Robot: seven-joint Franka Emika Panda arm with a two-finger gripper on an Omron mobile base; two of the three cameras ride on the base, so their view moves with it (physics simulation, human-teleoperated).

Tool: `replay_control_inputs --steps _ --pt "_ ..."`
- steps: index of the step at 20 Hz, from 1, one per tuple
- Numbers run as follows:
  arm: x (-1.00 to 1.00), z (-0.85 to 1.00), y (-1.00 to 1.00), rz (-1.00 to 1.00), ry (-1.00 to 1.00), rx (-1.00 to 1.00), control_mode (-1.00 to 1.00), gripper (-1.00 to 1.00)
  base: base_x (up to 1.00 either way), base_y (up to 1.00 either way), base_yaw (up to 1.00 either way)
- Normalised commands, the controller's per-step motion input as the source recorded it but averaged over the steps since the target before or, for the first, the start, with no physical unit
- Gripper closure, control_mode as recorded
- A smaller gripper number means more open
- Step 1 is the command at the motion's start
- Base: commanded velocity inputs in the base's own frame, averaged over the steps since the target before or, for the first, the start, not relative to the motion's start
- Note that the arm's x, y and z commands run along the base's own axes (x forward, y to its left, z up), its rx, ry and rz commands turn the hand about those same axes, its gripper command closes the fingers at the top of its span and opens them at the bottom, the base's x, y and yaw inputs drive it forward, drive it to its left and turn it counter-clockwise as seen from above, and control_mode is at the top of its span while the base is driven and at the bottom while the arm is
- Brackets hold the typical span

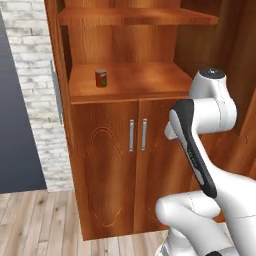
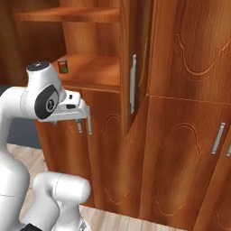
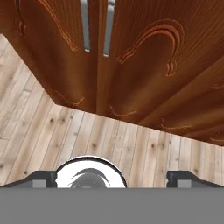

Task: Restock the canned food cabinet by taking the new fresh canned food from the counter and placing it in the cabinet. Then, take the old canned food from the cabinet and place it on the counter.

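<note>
The canned food cabinet (image 1: 125, 52) stands with its upper part open, showing plank shelves. The old canned food (image 1: 101, 78), a short red can with a green label patch, sits upright on the lower open shelf (image 2: 63, 66), towards its left. My gripper (image 3: 116, 179) is open and empty, its fingertips (image 3: 43, 179) spread wide. It hangs in front of the cabinet's two shut lower doors (image 3: 131, 65), below the can's shelf, and points down at the floor. The counter and the new fresh canned food are out of view.
One upper cabinet door (image 2: 131, 58) stands swung open on the right, edge-on, with a silver handle. More wood cabinet fronts (image 2: 189, 135) continue to the right. A white brick wall (image 1: 35, 65) lies left of the cabinet, with plank flooring (image 3: 87, 135) below.
</note>
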Motion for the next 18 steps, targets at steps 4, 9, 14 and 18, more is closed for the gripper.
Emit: replay_control_inputs --steps 4,9,14,18 --pt "0.00 0.00 0.00 0.00 0.00 0.00 1.00 -1.00 -0.39 -0.08 0.69" --pt "0.00 0.00 0.00 0.00 0.00 0.00 1.00 -1.00 -0.49 -0.04 0.94" --pt "0.00 0.00 0.00 0.00 0.00 0.00 1.00 -1.00 -0.36 0.00 1.00" --pt "0.00 0.00 0.00 0.00 0.00 0.00 1.00 -1.00 -0.23 0.00 1.00"
